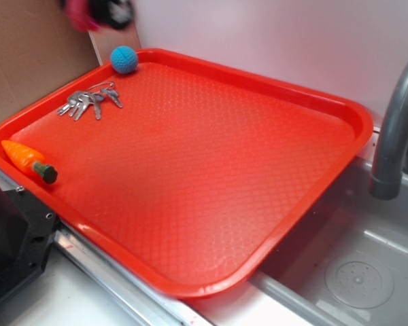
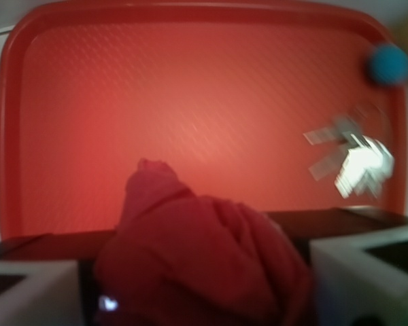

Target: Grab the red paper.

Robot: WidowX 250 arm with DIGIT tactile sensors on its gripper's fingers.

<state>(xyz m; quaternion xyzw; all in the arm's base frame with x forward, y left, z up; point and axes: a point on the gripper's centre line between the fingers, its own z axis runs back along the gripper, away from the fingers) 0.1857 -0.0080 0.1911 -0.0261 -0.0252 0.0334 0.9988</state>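
Observation:
The red paper (image 2: 204,255) is a dark crimson crumpled wad that fills the space between my two white fingers (image 2: 367,272) in the wrist view. My gripper (image 2: 197,288) is shut on it and holds it high above the red-orange tray (image 2: 190,102). In the exterior view the gripper (image 1: 102,12) is blurred at the top left edge, above the tray's far corner, with the crimson paper (image 1: 78,15) sticking out on its left.
On the tray (image 1: 211,170) lie a blue knitted ball (image 1: 124,59), a bunch of keys (image 1: 88,102) and a toy carrot (image 1: 27,159). A grey sink (image 1: 353,272) with a faucet (image 1: 394,129) is at the right. A black block (image 1: 10,231) stands at the front left.

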